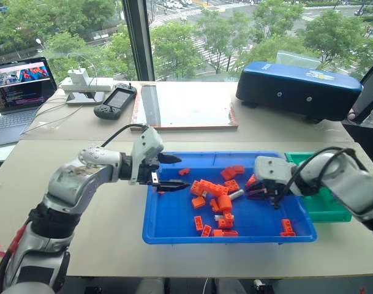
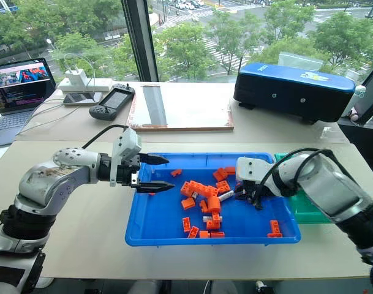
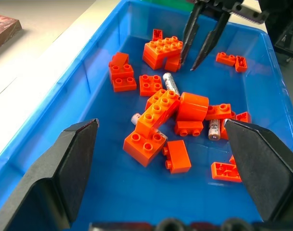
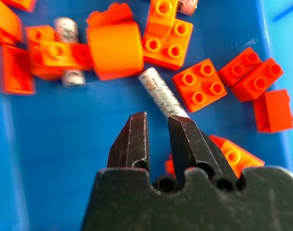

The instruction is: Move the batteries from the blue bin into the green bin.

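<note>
Batteries are lying among orange toy bricks (image 1: 212, 188) in the middle of the blue bin (image 1: 174, 226), which is sitting on the near part of the worktop (image 1: 100, 245). One battery (image 4: 160, 91) is lying bare on the bin floor just beyond the right gripper (image 4: 158, 126). Its fingers (image 4: 134, 137) are drawn nearly together with only a narrow slit between them, and one tip is sitting over the near end of that battery; whether it is actually pinching or touching it cannot be told. Two more batteries (image 3: 171, 83) are showing partly from under the brick pile. The left gripper (image 1: 169, 171) is hovering over the left edge of the blue bin, its fingers (image 3: 74, 163) spread wide and holding nothing. The green bin (image 1: 333, 208) is sitting against the right end of the blue bin, partly hidden behind the right arm.
</note>
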